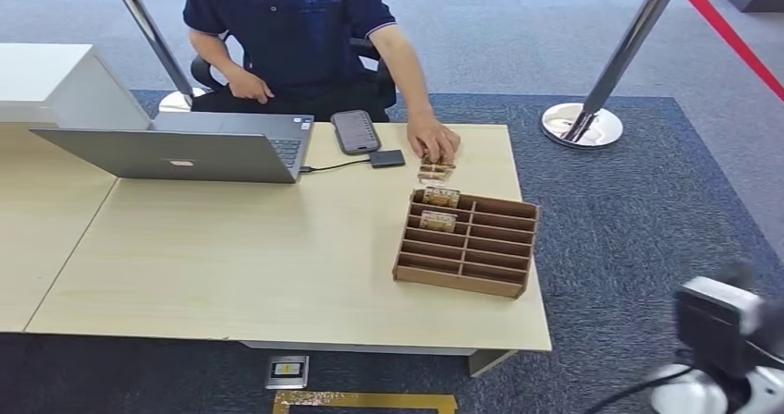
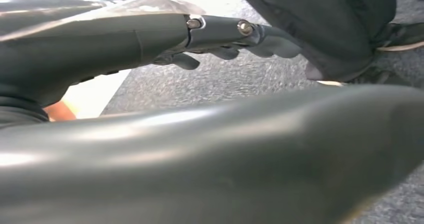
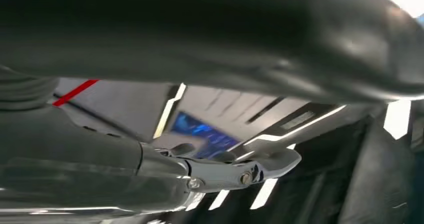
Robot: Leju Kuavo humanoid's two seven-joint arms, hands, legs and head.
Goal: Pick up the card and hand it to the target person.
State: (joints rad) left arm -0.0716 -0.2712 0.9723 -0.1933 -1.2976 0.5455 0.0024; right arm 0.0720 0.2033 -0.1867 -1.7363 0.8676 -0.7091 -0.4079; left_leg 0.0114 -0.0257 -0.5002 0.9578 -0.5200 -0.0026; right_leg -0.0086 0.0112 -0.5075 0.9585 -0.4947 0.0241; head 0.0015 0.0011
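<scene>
1. Showing the left hand (image 2: 220, 39) in its wrist view, fingers stretched out and apart, holding nothing, over grey carpet.
2. Showing the right hand (image 3: 235, 169) likewise spread and holding nothing.
3. Standing well ahead of both hands on the table (image 1: 231, 266): a wooden slotted card holder (image 1: 467, 243), with cards (image 1: 440, 197) sitting in its far slots.
4. Resting just beyond the holder: the seated person's hand (image 1: 433, 141), pressing on more cards (image 1: 434, 169).
5. Lying beside that hand: a phone (image 1: 355, 130) and a laptop (image 1: 185, 146).
</scene>
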